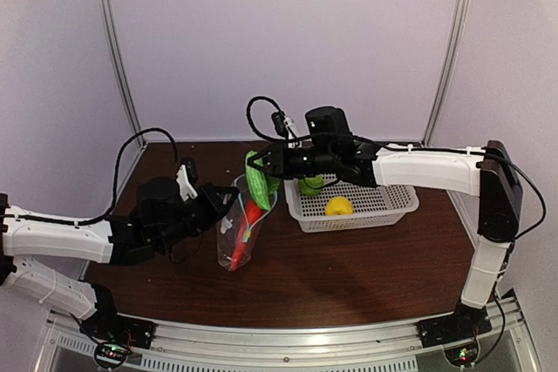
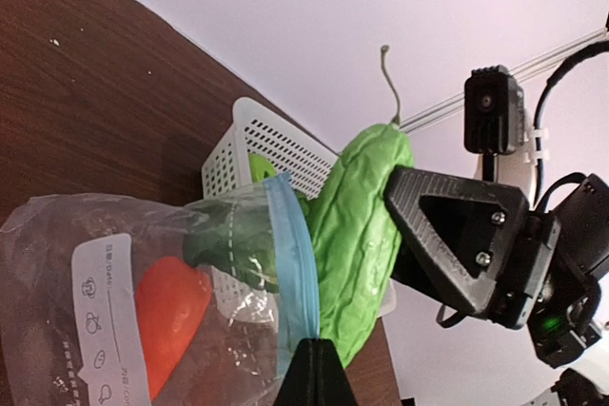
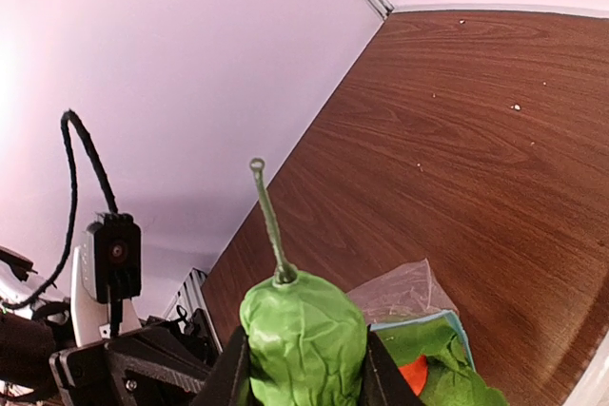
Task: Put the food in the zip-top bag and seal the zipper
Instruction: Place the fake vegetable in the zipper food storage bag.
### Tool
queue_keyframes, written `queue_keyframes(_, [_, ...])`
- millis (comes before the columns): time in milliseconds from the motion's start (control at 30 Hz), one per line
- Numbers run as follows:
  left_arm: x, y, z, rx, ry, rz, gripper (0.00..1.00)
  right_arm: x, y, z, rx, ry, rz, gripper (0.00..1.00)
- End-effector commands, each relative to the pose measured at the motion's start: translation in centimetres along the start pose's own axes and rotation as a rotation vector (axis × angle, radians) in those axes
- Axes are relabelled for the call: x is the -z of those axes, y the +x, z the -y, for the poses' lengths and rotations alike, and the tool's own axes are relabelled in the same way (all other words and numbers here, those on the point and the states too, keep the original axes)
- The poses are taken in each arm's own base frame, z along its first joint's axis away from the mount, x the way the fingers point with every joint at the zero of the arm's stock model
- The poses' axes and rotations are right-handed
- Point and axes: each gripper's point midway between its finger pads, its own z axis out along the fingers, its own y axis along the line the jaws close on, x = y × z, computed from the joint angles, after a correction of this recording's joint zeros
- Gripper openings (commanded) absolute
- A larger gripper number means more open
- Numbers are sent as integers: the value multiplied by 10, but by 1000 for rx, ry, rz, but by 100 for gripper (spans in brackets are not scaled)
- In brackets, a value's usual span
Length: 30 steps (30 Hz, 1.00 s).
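Note:
The clear zip-top bag stands upright at table centre, its teal-blue zipper at the mouth. My left gripper is shut on the zipper edge and holds the bag up. The red carrot with its leafy top lies inside the bag. My right gripper is shut on the green oblong vegetable and holds it at the bag's mouth. The green apple and the yellow lemon sit in the white basket.
The white perforated basket stands right of the bag, close behind it in the left wrist view. Both arms reach toward the middle. Dark wooden tabletop lies in front; white walls enclose the back and sides.

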Motion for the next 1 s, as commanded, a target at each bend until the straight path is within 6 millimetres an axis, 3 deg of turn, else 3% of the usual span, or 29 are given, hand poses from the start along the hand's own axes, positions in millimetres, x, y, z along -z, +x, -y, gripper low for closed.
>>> queue_keyframes(0, [1,-9,7,173,95,61,0,-15,1,10,-79,8,59,3])
queue_keyframes(100, [1,-9,4,249,120,79,0,-26,18,18,-96,32,30,5])
queue_keyframes(200, [2,-10,-3,322,137,112,0,-32,38,17,-96,49,-16,14])
queue_keyframes(367, [7,-17,-15,386,142,175,0,-21,66,28,-150,113,-57,18])
queue_keyframes(467, [8,-19,-16,370,136,192,0,-18,80,20,-140,94,-91,25])
queue_keyframes(600, [5,-16,-18,360,132,188,0,-20,83,-1,-89,70,-111,31])
queue_keyframes(767, [3,-10,-16,367,164,162,0,-37,84,-7,-278,-11,-120,40])
queue_keyframes(867, [2,-3,-19,361,148,129,0,-38,72,-21,-285,-68,-126,53])
queue_keyframes(967, [1,1,-20,288,100,97,0,-23,57,-23,-219,-47,-115,78])
